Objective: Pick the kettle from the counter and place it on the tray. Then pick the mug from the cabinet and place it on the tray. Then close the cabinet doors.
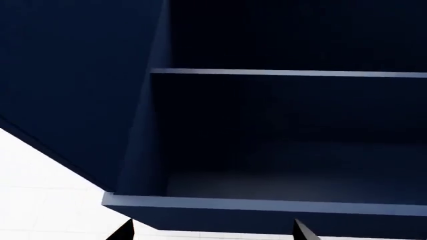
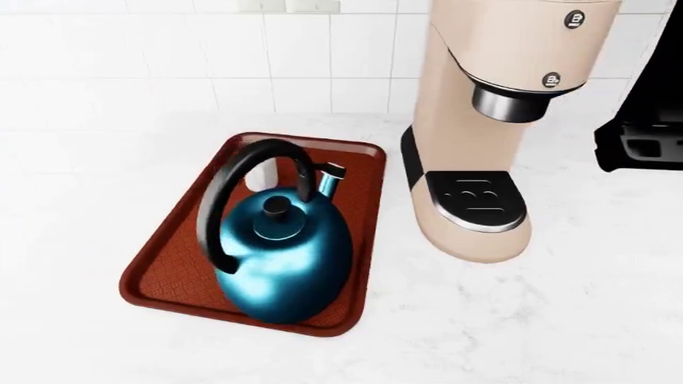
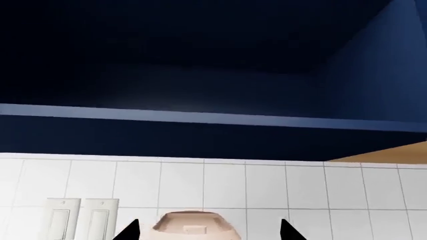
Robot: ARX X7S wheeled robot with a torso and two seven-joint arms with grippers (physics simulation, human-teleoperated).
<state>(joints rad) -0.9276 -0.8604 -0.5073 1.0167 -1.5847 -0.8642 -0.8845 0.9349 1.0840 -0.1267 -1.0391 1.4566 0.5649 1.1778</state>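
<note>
Resting on tray: kettle (image 2: 283, 260) — upright on the reddish tray (image 2: 176, 276), mug (image 2: 262, 174) behind it
Tray: on the marble table (image 2: 533, 320), beside coffee machine (image 2: 501, 128)
Cabinet (image 1: 267, 130): open, dark blue
Left jaws (image 1: 213, 231): spread, empty
Right jaws (image 3: 210, 231): spread, empty

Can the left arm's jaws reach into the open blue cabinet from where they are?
Probably yes. The left gripper points up at the cabinet, whose front is open, and nothing shows between its spread jaws and the bare shelf. How far off it is, I can't tell.
</note>
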